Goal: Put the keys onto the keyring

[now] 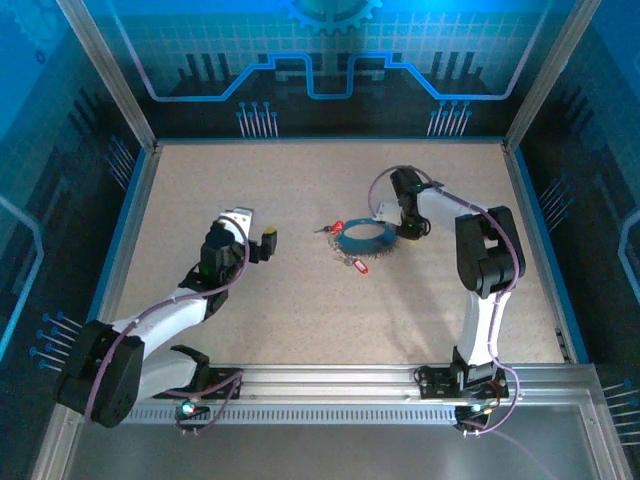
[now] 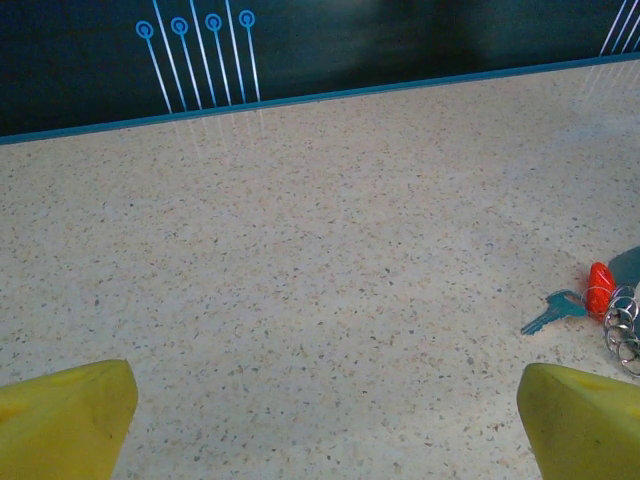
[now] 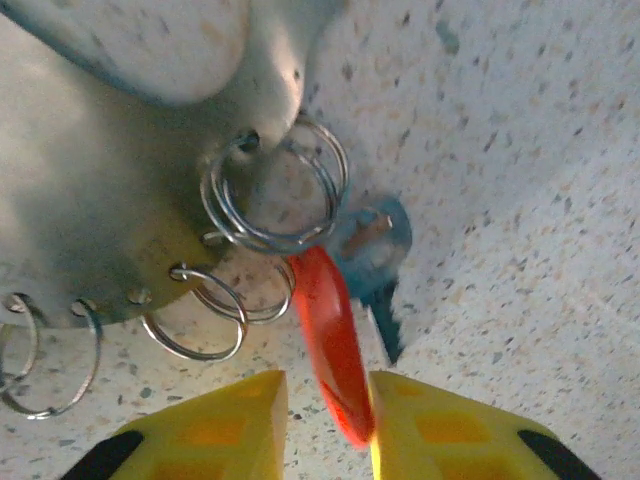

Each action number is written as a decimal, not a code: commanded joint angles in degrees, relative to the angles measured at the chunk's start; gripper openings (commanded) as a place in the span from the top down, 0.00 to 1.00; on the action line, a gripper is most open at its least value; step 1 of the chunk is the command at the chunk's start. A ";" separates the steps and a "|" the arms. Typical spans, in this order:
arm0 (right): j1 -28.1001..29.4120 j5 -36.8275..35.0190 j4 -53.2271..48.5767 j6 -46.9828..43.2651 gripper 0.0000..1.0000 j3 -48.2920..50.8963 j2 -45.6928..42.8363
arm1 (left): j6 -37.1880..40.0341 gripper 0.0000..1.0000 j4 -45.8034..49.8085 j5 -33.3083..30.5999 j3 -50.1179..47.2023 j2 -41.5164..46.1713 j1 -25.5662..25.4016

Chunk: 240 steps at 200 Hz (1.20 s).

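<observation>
The keyring (image 1: 365,246) is a flat, stiff grey-blue loop lying mid-table, with small steel split rings (image 3: 275,195) along its edge. My right gripper (image 3: 328,385) sits at its right side (image 1: 395,215), jaws nearly together on a key's red tag (image 3: 335,350). The tag presses the right finger, and a sliver of table shows beside the left one. That key's blue blade (image 3: 380,255) hangs from a split ring. Another key (image 1: 358,265) lies by the loop's near edge. My left gripper (image 2: 328,400) hovers open and empty left of the loop (image 1: 262,230).
A red tag (image 2: 600,288) and blue key (image 2: 550,312) lie at the loop's left edge (image 1: 336,227), right of my left fingers (image 2: 60,415). Blue-trimmed walls (image 1: 330,140) ring the speckled table (image 1: 250,180). A metal rail (image 1: 350,385) runs along the near edge.
</observation>
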<state>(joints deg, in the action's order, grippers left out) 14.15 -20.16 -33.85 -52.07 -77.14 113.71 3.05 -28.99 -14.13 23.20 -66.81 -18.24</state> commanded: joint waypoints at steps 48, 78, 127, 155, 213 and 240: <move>-1.85 0.61 12.66 12.55 0.67 7.37 -13.48 | 1.49 0.01 3.66 -3.28 3.03 -0.47 0.76; 0.68 7.57 23.48 17.87 0.00 15.04 -25.35 | 0.79 0.01 8.69 -4.98 4.98 -0.47 0.93; 2.00 17.56 45.89 34.94 0.00 33.16 -46.04 | 2.39 0.01 6.06 -9.81 4.32 -2.83 1.01; 1.99 16.19 48.93 38.86 0.00 40.95 -56.14 | 5.16 0.01 1.76 -11.30 2.22 -3.96 1.01; -4.69 10.82 57.72 46.00 0.00 56.24 -61.58 | 3.16 0.01 -15.76 -13.67 -1.42 -13.05 3.03; -5.94 11.63 64.19 47.24 0.00 59.47 -55.89 | 3.11 0.01 -13.67 -11.01 0.59 -14.56 5.31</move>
<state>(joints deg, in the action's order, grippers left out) 9.17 -8.58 20.71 -8.62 -19.99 54.02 7.18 -38.28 -26.09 22.06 -80.36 -15.07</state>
